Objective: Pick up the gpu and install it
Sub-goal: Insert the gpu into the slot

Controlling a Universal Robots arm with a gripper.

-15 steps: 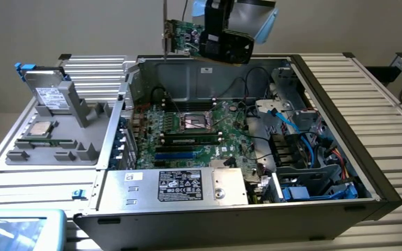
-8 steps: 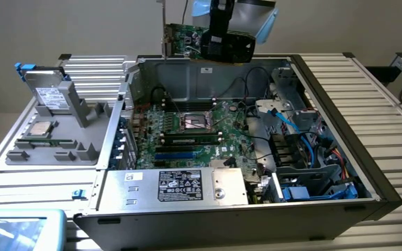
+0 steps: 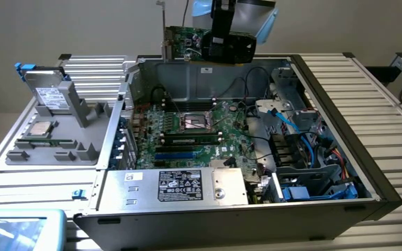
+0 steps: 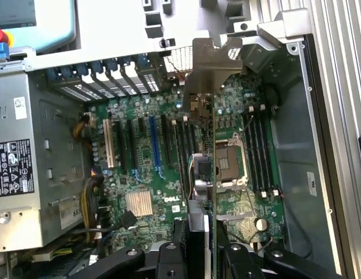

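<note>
The gpu (image 3: 186, 42) hangs in the air above the far wall of the open computer case (image 3: 326, 94), its green board facing the exterior view's left and its silver bracket (image 3: 163, 23) upright. My gripper (image 3: 219, 49) is shut on the card's black side. In the wrist view the gpu (image 4: 208, 174) is seen edge-on, its bracket (image 4: 212, 64) farthest from me, clamped between my black fingers (image 4: 179, 247). It hovers well above the motherboard (image 4: 139, 174), over the area between the expansion slots (image 4: 155, 142) and the CPU socket (image 4: 229, 163).
A grey parts holder (image 3: 68, 136) at the exterior view's left carries a silver hard drive (image 3: 51, 97), a processor (image 3: 42, 128) and a memory stick (image 3: 44, 140). Inside the case are the power supply (image 3: 180, 185) and blue cables (image 3: 305, 157).
</note>
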